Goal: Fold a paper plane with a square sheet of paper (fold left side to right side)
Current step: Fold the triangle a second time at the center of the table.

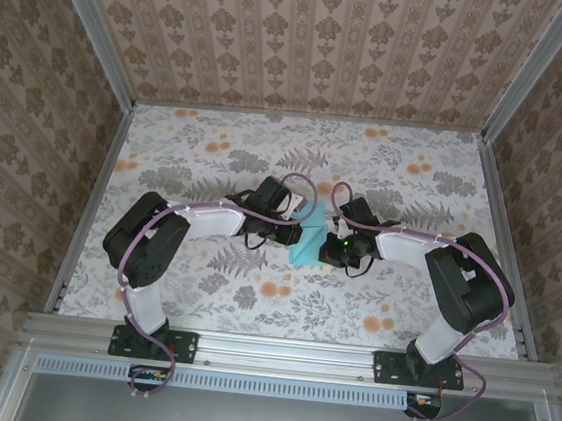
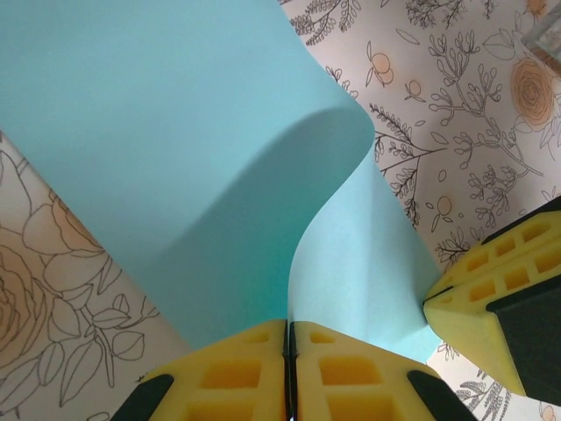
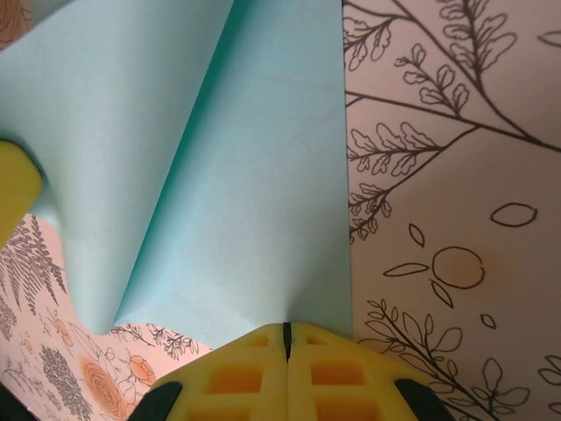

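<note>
— Two grippers meet at the middle of the floral tabletop [image 1: 217, 154], with the square sheet of paper [image 1: 307, 238] between them. From above it's only a small cyan sliver; the arms cover part of it.

— Is the left gripper [image 2: 287, 338] gripping it?

— Yes. In its wrist view the yellow pads [image 2: 237, 377] are pressed together, and the paper's edge runs down into the seam between them. The sheet is clamped there and curls up in a big S-shaped bend, off the table on that side.

— And the right gripper [image 3: 285, 338]?

— Clenched as well, pads tight, and the sheet's near edge goes in right at the seam. It looks pinched, though only a thin margin is caught and the contact itself is hidden under the pads.

— Is the paper folded?

— Hard to say. From the right wrist I see a long straight ridge across the sheet, one part flat on the table and the other lifted. Whether that's a crease or just a bend, I can't tell. The far corners are cut off in both wrist views.

— How close are the two grippers?

— Near. A yellow fingertip of the other gripper pokes in at the edge of each wrist view, touching the paper or just beside it; which, I can't make out.
</note>
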`<action>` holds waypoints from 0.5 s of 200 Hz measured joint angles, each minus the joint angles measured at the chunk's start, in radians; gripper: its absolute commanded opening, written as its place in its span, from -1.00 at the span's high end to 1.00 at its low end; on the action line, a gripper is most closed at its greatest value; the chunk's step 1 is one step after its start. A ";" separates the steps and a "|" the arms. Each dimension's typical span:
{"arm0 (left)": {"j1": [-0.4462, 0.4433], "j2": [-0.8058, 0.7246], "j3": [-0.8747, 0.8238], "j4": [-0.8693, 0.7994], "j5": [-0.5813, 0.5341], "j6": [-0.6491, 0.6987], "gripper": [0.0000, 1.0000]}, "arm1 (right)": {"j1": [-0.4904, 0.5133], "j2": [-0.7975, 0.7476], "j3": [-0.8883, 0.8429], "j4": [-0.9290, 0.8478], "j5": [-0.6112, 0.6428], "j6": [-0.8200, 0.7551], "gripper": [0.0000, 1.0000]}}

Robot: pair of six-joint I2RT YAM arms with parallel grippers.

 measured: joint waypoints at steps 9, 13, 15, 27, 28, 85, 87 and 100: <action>0.002 0.001 0.002 0.000 0.000 0.002 0.79 | 0.000 0.001 0.000 0.000 -0.002 -0.003 0.99; 0.002 0.001 0.003 0.000 0.000 0.002 0.79 | 0.000 0.001 0.001 -0.001 -0.002 -0.004 0.99; 0.003 0.002 0.004 0.000 0.000 0.002 0.79 | 0.000 0.001 0.001 -0.001 -0.003 -0.004 0.99; 0.006 0.003 0.005 0.000 0.001 0.005 0.79 | 0.000 0.001 0.002 -0.003 -0.003 -0.007 0.99; 0.006 0.003 0.005 0.000 0.001 0.006 0.79 | 0.000 0.001 0.002 -0.003 -0.003 -0.007 0.99; 0.008 0.034 0.015 -0.013 0.000 0.013 0.79 | 0.000 0.002 0.002 -0.003 -0.003 -0.007 0.98; 0.008 0.034 0.015 -0.014 0.000 0.013 0.79 | 0.000 0.002 0.002 -0.003 -0.003 -0.007 0.99; 0.008 0.035 0.018 -0.020 0.000 0.013 0.79 | 0.000 0.002 0.002 -0.003 -0.003 -0.007 0.98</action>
